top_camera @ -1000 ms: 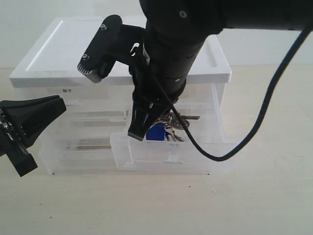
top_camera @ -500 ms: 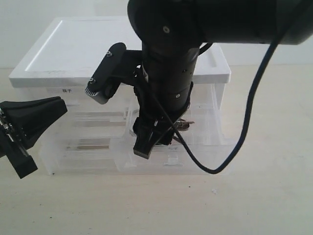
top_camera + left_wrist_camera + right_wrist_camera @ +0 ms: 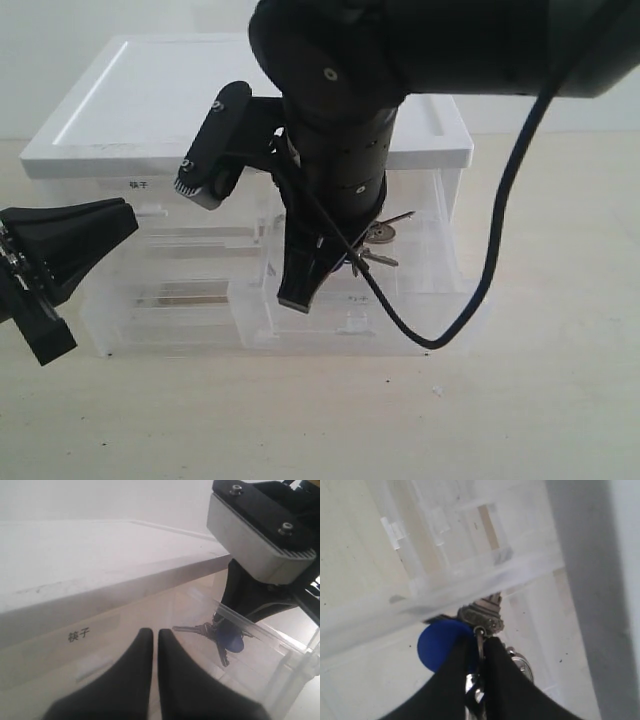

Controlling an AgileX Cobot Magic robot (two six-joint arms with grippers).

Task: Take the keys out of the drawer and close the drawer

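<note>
The keys (image 3: 380,236) are shown in silver and dull brown metal; the round tag (image 3: 439,645) on them is a plain, saturated blue; the drawer (image 3: 405,318) is made of colourless translucent plastic, with a small white tab; the cabinet lid (image 3: 150,100) is plain white; a label (image 3: 79,635) is printed with dark grey characters on a pale strip; the right gripper (image 3: 477,647) and the left gripper (image 3: 152,635) are finished in matt black; the cable (image 3: 505,230) is black too; the camera housing (image 3: 252,550) is faced in silver-grey under a black top; the table (image 3: 300,420) is pale cream, flecked with a few tiny dark specks.
</note>
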